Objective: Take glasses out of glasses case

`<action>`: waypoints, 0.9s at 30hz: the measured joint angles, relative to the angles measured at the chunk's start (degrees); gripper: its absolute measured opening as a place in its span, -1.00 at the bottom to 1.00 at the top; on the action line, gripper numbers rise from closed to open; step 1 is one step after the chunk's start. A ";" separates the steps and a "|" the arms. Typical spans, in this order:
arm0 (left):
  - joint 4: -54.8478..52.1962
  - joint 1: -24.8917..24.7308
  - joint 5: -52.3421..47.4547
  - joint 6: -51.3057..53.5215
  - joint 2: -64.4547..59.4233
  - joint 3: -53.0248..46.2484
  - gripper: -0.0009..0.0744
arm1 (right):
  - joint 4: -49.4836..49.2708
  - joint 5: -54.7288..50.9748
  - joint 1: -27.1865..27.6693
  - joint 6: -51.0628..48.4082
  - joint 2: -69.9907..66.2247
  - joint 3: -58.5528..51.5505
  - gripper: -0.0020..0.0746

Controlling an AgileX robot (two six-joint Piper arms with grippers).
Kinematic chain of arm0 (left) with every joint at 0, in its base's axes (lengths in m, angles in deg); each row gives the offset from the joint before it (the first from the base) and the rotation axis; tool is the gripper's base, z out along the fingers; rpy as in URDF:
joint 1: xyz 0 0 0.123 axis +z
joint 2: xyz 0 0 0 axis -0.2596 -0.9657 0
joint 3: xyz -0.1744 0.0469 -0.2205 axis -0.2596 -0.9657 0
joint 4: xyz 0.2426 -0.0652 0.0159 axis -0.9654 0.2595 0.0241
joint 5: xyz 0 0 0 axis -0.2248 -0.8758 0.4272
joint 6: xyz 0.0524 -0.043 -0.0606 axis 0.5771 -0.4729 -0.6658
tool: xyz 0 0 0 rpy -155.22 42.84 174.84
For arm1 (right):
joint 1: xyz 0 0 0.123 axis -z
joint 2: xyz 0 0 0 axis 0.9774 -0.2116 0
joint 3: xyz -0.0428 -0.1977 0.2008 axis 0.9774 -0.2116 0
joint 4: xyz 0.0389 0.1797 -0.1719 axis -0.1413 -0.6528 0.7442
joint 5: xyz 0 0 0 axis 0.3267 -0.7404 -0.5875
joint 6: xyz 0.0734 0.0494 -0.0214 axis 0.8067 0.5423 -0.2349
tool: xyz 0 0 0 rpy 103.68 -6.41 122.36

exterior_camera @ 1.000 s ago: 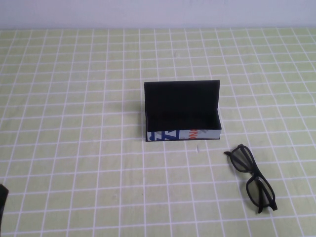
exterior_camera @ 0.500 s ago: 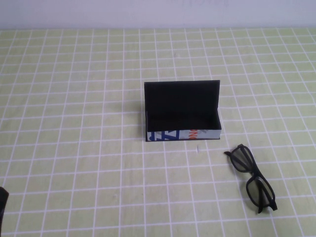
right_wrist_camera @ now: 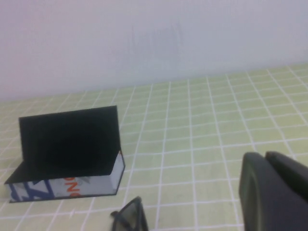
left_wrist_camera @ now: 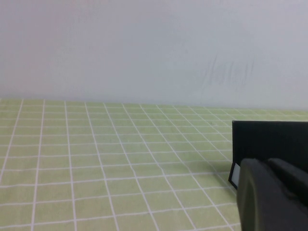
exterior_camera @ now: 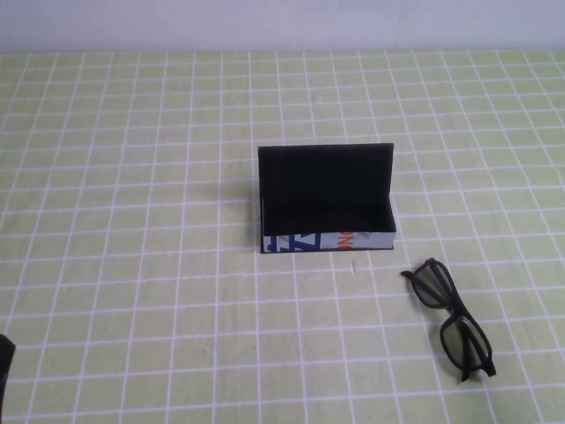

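Observation:
The glasses case [exterior_camera: 325, 240] stands open in the middle of the table, lid upright, black inside and empty. The black glasses [exterior_camera: 450, 320] lie folded on the cloth to the case's front right, apart from it. My left gripper [exterior_camera: 4, 367] shows only as a dark tip at the near left edge, far from both; in the left wrist view its fingers [left_wrist_camera: 267, 166] are together, with the case [left_wrist_camera: 269, 139] behind. My right gripper [right_wrist_camera: 264, 156] is out of the high view; its fingers are together and empty, near the case [right_wrist_camera: 67, 144] and the glasses [right_wrist_camera: 131, 216].
A green cloth with a white grid [exterior_camera: 132, 221] covers the table. A pale wall [exterior_camera: 282, 22] runs along the far edge.
The left gripper's tip has slipped slightly lower at the near left corner. The case and glasses have not moved.

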 joint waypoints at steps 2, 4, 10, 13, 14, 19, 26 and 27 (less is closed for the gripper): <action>0.00 0.00 0.00 0.00 0.00 0.00 -0.99 | 0.82 -0.85 2.49 -0.39 3.02 -1.07 -0.99; 0.00 0.00 0.00 0.00 0.00 0.00 -0.99 | 1.00 -1.21 4.60 -0.51 5.52 -1.94 -0.99; 0.00 0.00 0.00 -0.02 -0.10 0.00 -0.99 | 0.83 -1.24 6.42 -0.51 6.70 -2.66 -0.99; 0.00 0.00 0.00 -0.02 -0.10 0.00 -0.99 | 0.70 -1.24 6.55 -0.51 6.70 -2.76 -0.99; 0.00 0.00 0.00 -0.02 -0.10 0.00 -0.99 | 0.70 -1.24 6.55 -0.51 6.70 -2.76 -0.99; 0.00 0.00 0.04 -0.02 -0.10 0.00 -0.99 | 4.65 -4.60 6.55 1.68 6.70 -2.76 -0.99; 0.00 0.00 0.04 -0.02 -0.10 0.00 -0.99 | 17.49 -15.40 6.55 14.52 6.70 -2.76 -0.99; 0.00 0.00 0.04 -0.02 -0.10 0.00 -0.99 | 17.63 -15.81 6.55 14.77 6.70 -2.76 -0.99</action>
